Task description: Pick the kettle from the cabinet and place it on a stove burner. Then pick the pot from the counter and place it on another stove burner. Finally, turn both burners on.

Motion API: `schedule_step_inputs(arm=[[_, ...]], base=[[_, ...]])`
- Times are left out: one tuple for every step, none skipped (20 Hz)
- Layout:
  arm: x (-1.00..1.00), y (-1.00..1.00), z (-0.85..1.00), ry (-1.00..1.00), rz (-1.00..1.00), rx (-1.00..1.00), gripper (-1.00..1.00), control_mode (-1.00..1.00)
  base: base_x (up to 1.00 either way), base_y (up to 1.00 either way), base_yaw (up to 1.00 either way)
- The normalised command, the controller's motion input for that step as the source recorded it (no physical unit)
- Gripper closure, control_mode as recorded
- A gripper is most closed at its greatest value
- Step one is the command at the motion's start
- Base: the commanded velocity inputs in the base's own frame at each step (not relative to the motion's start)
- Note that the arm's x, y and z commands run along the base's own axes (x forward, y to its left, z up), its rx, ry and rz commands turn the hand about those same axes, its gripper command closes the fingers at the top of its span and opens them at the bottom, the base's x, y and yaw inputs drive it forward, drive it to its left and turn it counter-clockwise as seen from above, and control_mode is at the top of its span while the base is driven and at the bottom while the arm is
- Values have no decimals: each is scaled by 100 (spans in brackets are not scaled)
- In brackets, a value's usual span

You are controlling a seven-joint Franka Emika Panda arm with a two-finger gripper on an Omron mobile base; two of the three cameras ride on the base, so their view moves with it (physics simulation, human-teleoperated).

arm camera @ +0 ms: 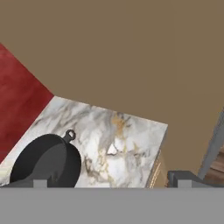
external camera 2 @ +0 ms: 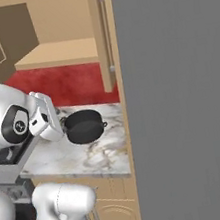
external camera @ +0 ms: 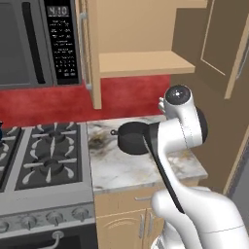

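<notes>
The dark pot (external camera: pixel 132 138) (external camera 2: pixel 85 126) (arm camera: pixel 46 161) sits on the marble counter (external camera: pixel 116 168) (external camera 2: pixel 74 156) (arm camera: pixel 118 131), just right of the stove burners (external camera: pixel 46 155). My gripper (arm camera: pixel 111 183) hovers over the counter beside the pot, open, its fingertips (arm camera: pixel 39 183) wide apart with nothing between them. In the right base view the hand (external camera 2: pixel 46 118) is close to the pot's left side. The tan wall cabinet (external camera: pixel 146 63) (external camera 2: pixel 57 52) stands open with a bare shelf. A blue sliver (external camera: pixel 1 127) at the left edge over the stove may be the kettle.
A microwave (external camera: pixel 34 39) hangs over the range, whose knobs (external camera: pixel 48 219) line its front. A tall darker brown cabinet (external camera: pixel 214 53) bounds the counter on the right. A large grey panel (external camera 2: pixel 180 95) blocks the right half of the right base view.
</notes>
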Motion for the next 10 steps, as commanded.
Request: schedule_step_inputs(arm=[[0, 0, 0, 0, 0, 0, -100, 100], [0, 0, 0, 0, 0, 0, -100, 100], [0, 0, 0, 0, 0, 0, -100, 100], [0, 0, 0, 0, 0, 0, -100, 100], [0, 0, 0, 0, 0, 0, -100, 100], [0, 0, 0, 0, 0, 0, -100, 100], [0, 0, 0, 0, 0, 0, -100, 100], [3, -2, -5, 0, 1, 1, -100, -100], [0, 0, 0, 0, 0, 0, -100, -100], [0, 0, 0, 0, 0, 0, -100, -100]], base=[[48, -12, 7], [46, -11, 7], [47, -9, 7], [46, -10, 7], [43, -6, 8], [42, -1, 6], [26, 0, 4], [0, 0, 0], [0, 0, 0], [0, 0, 0]])
